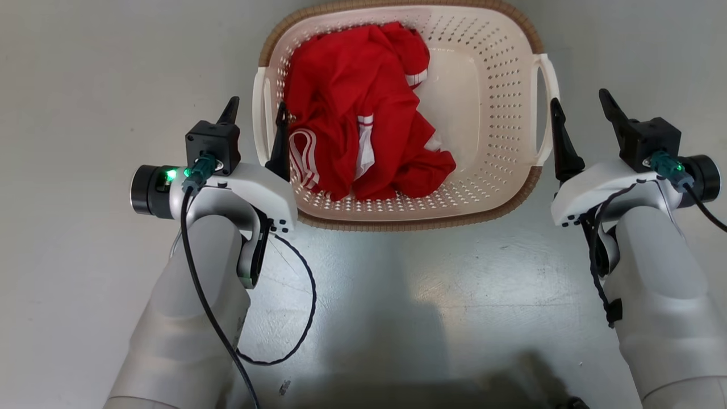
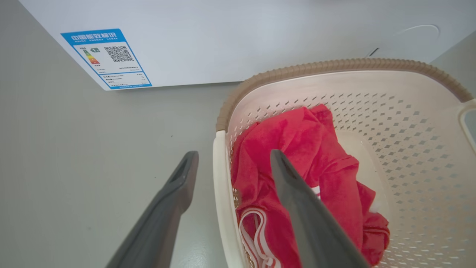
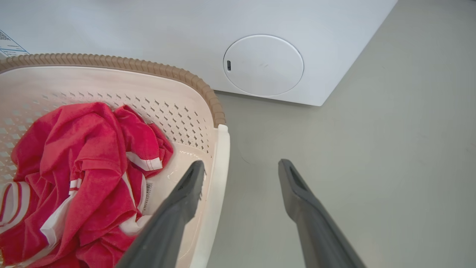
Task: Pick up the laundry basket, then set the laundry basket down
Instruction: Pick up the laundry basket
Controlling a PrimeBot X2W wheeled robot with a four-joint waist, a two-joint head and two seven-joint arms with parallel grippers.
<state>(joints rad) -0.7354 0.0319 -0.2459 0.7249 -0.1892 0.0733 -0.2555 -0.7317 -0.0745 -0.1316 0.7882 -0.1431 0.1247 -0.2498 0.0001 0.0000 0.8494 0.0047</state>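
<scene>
The left gripper stands wide open. Its outer finger is over bare floor and its inner finger is inside the laundry basket. The basket's white left handle lies between them, and neither finger visibly presses it. The inner finger hangs just over the red garment.

The right gripper is also spread wide and holds nothing. In the right wrist view the right handle lies between its fingers. In the head view the inner fingertip sits at the handle's outer edge. Whether it touches cannot be told.

The basket is at 12 o'clock in the head view, with the grippers at its 9 and 3 o'clock sides. From above I cannot tell if its base rests on the floor. The garment, red with white stripes, is crumpled toward the basket's 9 o'clock side. The perforated bottom toward 3 o'clock is bare.

Beyond the far rim a white appliance stands close to the basket. It carries a blue-edged energy label and a round cover. A black cable loops from the left wrist at 7 o'clock of the basket.

Grey floor lies open outside both outer fingers and toward 6 o'clock, where a dark shadow falls.
</scene>
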